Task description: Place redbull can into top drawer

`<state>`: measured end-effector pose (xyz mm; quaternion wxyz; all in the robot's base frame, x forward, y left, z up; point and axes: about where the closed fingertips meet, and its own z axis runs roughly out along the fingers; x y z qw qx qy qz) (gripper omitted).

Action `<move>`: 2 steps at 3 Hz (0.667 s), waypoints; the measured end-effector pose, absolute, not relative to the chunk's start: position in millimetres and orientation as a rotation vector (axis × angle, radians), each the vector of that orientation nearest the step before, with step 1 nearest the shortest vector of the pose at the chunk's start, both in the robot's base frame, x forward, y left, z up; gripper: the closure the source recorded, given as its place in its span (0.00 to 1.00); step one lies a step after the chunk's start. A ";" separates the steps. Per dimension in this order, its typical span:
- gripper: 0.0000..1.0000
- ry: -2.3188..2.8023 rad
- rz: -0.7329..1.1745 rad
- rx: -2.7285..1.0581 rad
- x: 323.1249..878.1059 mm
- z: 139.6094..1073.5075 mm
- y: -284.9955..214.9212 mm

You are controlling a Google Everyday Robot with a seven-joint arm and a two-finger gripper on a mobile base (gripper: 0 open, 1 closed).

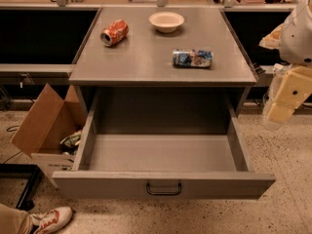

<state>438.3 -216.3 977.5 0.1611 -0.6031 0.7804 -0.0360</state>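
Three items on top: a slim blue and silver redbull can (192,58), an orange-red soda can (114,32) and a shallow cream bowl (166,21) are seen on the flat grey metal tabletop (146,57).
Redbull can: it is laid on its side, lengthwise along the front edge and toward the front right corner, well apart from the other two items. Nothing is touching it. Laid so, it is judged likely to roll toward the front or back edge if nudged.
Soda can: it is laid on its side at an angle near the back left corner, and is not wanted by the task.
Bowl: it is set upright by the back edge, near the middle.
Top drawer: the wide, shallow grey metal top drawer (163,152), with its small dark handle (164,188), is pulled well out below the front edge. Its floor is bare, so the can could be lowered straight in.
Gripper: the pale cream gripper (279,110) is held off the right edge, beyond the front right corner. The redbull can is plainly not in it. It is open.
Stage: the grasp is judged not yet made, with a reach toward the front right corner called for first.
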 end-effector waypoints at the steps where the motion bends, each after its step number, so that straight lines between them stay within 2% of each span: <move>1: 0.00 2.228 -0.103 -1.722 438.3 977.5 -216.3; 2: 0.00 2.256 -0.062 -1.678 449.4 962.1 -227.1</move>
